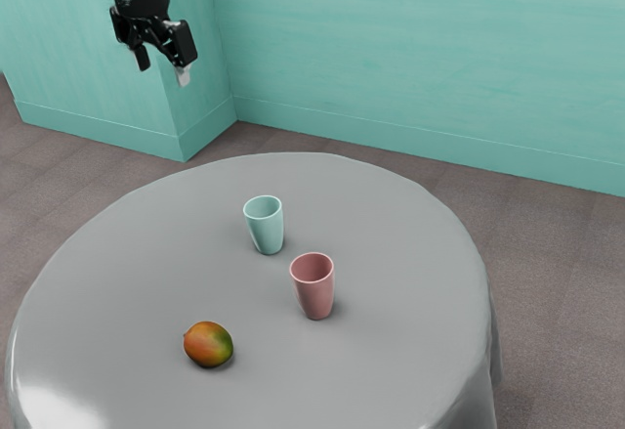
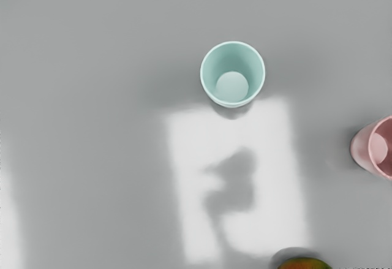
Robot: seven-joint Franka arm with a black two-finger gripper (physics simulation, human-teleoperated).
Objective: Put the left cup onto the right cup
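Exterior view, pincer [image 1: 163, 67] high above table [image 1: 410, 253]

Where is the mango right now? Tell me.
The mango lies on the grey table, toward the exterior view's left of the pink cup, nearer the camera and apart from it.

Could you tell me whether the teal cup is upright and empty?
Upright and empty: the teal cup stands on its base with its mouth up, and the wrist view looks straight down onto its bare inner bottom.
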